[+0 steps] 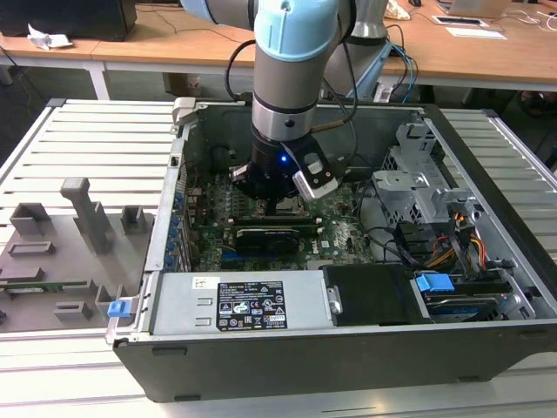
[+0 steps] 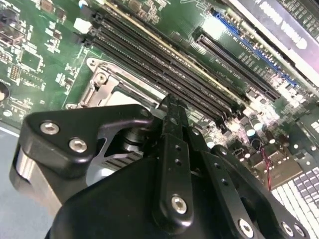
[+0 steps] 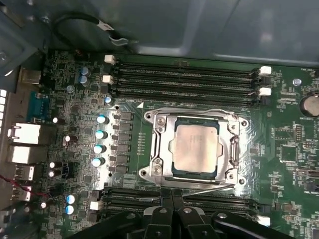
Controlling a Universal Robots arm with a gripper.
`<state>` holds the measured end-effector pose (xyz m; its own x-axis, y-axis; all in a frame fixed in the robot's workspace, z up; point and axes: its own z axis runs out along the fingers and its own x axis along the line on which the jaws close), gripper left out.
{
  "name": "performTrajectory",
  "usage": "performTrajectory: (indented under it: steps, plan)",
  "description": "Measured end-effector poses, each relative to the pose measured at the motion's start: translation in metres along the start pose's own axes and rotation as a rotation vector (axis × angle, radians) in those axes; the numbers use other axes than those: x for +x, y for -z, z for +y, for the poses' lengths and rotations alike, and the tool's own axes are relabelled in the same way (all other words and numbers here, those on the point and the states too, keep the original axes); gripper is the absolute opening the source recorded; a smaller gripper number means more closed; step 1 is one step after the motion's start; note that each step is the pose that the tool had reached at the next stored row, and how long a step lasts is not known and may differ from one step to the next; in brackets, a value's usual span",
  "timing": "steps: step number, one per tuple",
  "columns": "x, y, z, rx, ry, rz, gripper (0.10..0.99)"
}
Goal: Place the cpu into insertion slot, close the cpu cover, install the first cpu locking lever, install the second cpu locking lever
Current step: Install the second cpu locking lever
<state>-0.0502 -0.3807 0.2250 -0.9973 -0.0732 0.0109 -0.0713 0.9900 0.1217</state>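
Observation:
The cpu point(image 3: 195, 148), a pale silver square, lies flat in its socket on the green motherboard point(image 3: 284, 149). The cpu cover point(image 3: 158, 149), a metal frame plate, lies down around it with the chip showing through its window. One thin wire lever point(image 3: 199, 110) runs along one side of the socket. A second lever point(image 3: 209, 187) runs along the opposite side, close to my fingertips. My gripper point(image 3: 172, 195) is shut, its black fingers point(image 2: 172, 149) pressed together with nothing seen between them, just beside the socket edge. In the exterior view the gripper point(image 1: 280, 202) hangs low inside the open computer case.
Black memory slots point(image 3: 184, 79) flank the socket on two sides. A long black card point(image 1: 265, 237) lies just in front of the gripper, and the power supply point(image 1: 248, 305) lies in front of that. A drive cage point(image 1: 418, 178) and cables stand on the exterior view's right, a grey fixture tray point(image 1: 70, 252) on its left.

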Motion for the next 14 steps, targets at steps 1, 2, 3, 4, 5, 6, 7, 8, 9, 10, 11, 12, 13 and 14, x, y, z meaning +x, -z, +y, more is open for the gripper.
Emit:
performTrajectory:
  steps: [1, 2, 3, 4, 5, 6, 7, 8, 9, 10, 11, 12, 13, 14]
  plan:
    - [0.0011, 0.0, -0.0023, -0.008, 0.0, -0.0007, 0.106]
    - [0.0028, 0.0001, -0.0039, -0.016, 0.0, -0.0014, 0.106]
    - [0.004, 0.0002, -0.0049, -0.021, 0.0, -0.0017, 0.106]
    - [0.0053, 0.0003, -0.0057, -0.025, 0.0, -0.002, 0.106]
    - [0.0065, 0.0003, -0.0065, -0.031, 0.0, -0.0023, 0.106]
    - [0.0074, 0.0003, -0.0071, -0.035, 0.001, -0.0028, 0.106]
    - [0.0092, -0.0005, -0.0076, -0.043, 0.001, -0.0032, 0.106]
    - [0.0099, -0.0026, -0.0077, -0.044, 0.001, -0.0034, 0.106]
    - [0.01, -0.0044, -0.008, -0.044, 0.001, -0.0033, 0.106]
    - [0.0102, -0.0063, -0.0082, -0.045, 0.001, -0.0034, 0.106]
    - [0.0103, -0.0086, -0.0085, -0.045, 0.001, -0.0034, 0.106]
    - [0.0103, -0.0104, -0.0087, -0.046, 0.001, -0.0034, 0.106]
    - [0.011, -0.0125, -0.0089, -0.05, 0.001, -0.0038, 0.106]
    - [0.0116, -0.0129, -0.0092, -0.054, 0.001, -0.0038, 0.106]
